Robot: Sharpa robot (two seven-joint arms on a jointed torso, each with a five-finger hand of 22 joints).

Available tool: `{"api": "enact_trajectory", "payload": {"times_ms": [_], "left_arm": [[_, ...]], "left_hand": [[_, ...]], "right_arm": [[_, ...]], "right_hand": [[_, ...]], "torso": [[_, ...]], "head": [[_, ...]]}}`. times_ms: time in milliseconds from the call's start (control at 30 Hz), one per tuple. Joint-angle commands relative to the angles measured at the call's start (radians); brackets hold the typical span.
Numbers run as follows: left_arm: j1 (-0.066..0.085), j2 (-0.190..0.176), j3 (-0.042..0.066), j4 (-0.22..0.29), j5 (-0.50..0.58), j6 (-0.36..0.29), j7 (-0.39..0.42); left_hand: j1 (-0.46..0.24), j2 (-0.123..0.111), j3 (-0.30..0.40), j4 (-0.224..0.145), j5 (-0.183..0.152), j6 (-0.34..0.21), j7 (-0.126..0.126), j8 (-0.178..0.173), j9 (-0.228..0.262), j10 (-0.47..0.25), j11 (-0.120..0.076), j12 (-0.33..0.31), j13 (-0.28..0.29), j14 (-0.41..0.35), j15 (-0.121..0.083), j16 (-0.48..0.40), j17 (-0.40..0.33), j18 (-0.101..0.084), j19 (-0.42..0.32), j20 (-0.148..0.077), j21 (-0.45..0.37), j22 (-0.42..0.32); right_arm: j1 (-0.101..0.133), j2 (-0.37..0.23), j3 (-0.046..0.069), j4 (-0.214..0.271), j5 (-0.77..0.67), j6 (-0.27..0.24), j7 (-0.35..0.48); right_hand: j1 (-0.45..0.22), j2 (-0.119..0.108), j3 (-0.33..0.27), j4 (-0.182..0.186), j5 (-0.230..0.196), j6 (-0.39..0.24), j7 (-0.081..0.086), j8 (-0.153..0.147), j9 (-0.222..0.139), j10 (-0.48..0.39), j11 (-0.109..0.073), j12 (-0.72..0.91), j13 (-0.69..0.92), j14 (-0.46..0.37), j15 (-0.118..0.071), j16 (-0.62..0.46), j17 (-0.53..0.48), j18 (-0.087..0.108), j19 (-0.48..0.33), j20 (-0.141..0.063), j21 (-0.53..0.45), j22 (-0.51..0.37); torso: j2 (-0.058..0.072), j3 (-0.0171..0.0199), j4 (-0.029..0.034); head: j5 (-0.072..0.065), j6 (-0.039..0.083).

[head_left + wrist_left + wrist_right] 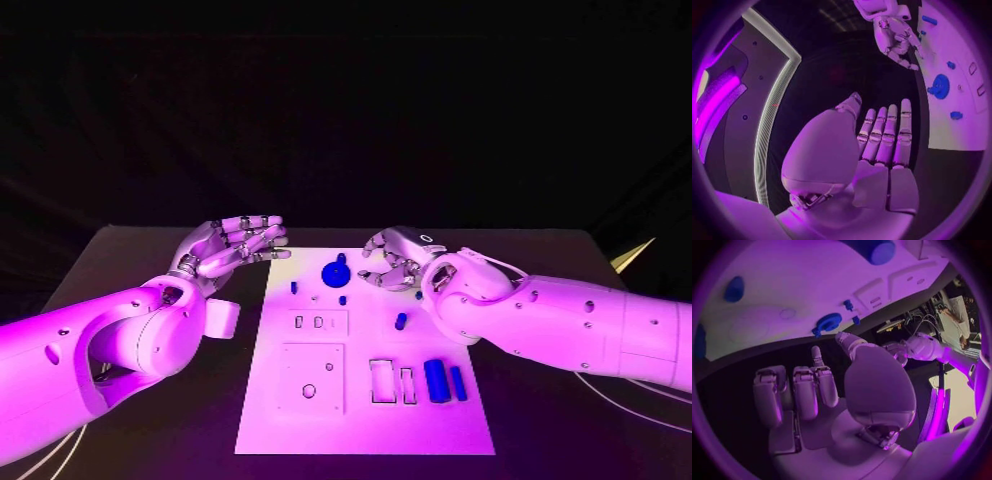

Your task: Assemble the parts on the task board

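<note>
Black tabletop [144,255] carries everything: at its left the left hand [231,245] hovers with fingers straight, holding nothing; the white plastic task board [364,420] holds the round blue disc part [336,273], likely light, rigid, slick, best pinched at its rim; beyond it the right hand [400,258] curls, seemingly empty

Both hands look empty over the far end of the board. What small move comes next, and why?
Probably lower the right hand toward the round blue disc-shaped part beside it on the white task board. The hand holds nothing, its fingers curled just above the board's far edge. The left hand is open, off the board's side.
</note>
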Motion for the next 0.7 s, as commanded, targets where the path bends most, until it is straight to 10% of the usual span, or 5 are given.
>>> {"api": "enact_trajectory", "payload": {"times_ms": [33, 300, 700], "left_arm": [[0.001, 0.000, 0.001, 0.000, 0.000, 0.014, 0.007], [0.001, 0.004, 0.001, -0.004, 0.000, 0.016, 0.007], [0.001, 0.006, 0.001, -0.006, 0.000, 0.022, 0.009]], "left_hand": [[-0.001, -0.006, 0.000, 0.008, 0.004, -0.003, 0.043, -0.004, -0.001, 0.005, 0.002, -0.005, -0.001, -0.004, -0.001, -0.004, 0.001, 0.010, 0.001, 0.003, 0.005, -0.001], [-0.001, -0.006, 0.000, 0.008, 0.004, -0.003, 0.043, -0.004, -0.001, 0.005, 0.002, -0.006, -0.001, -0.004, -0.001, -0.004, 0.002, 0.010, 0.001, 0.003, 0.005, -0.001], [0.000, -0.006, 0.000, 0.007, 0.004, -0.004, 0.043, -0.004, -0.001, 0.005, 0.002, -0.006, -0.001, -0.004, -0.001, -0.004, 0.002, 0.010, 0.001, 0.003, 0.005, -0.001]], "right_arm": [[0.016, -0.047, 0.002, 0.029, 0.161, -0.009, 0.112], [0.049, -0.190, 0.002, 0.050, 0.323, 0.108, 0.241], [0.031, -0.259, -0.001, -0.028, 0.369, 0.167, 0.312]], "right_hand": [[0.015, 0.000, 0.000, -0.014, -0.013, -0.004, 0.004, -0.005, 0.000, 0.053, 0.005, -0.002, 0.209, 0.095, 0.008, 0.005, 0.218, -0.014, 0.106, 0.003, 0.005, 0.263], [0.116, 0.000, 0.048, -0.090, -0.033, 0.008, 0.008, -0.013, 0.004, 0.050, 0.008, -0.005, 0.207, 0.095, 0.010, 0.006, 0.221, -0.014, 0.106, 0.006, 0.005, 0.263], [0.158, -0.012, 0.074, -0.136, -0.034, -0.019, 0.015, -0.042, -0.004, 0.038, 0.014, -0.019, 0.197, 0.096, 0.015, 0.008, 0.229, -0.014, 0.106, 0.010, 0.005, 0.263]], "torso": [[-0.004, 0.0019, -0.0083], [-0.009, 0.0052, -0.0203], [-0.010, 0.0059, -0.0205]], "head": [[0.002, 0.005], [0.001, 0.006], [-0.008, 0.002]]}}
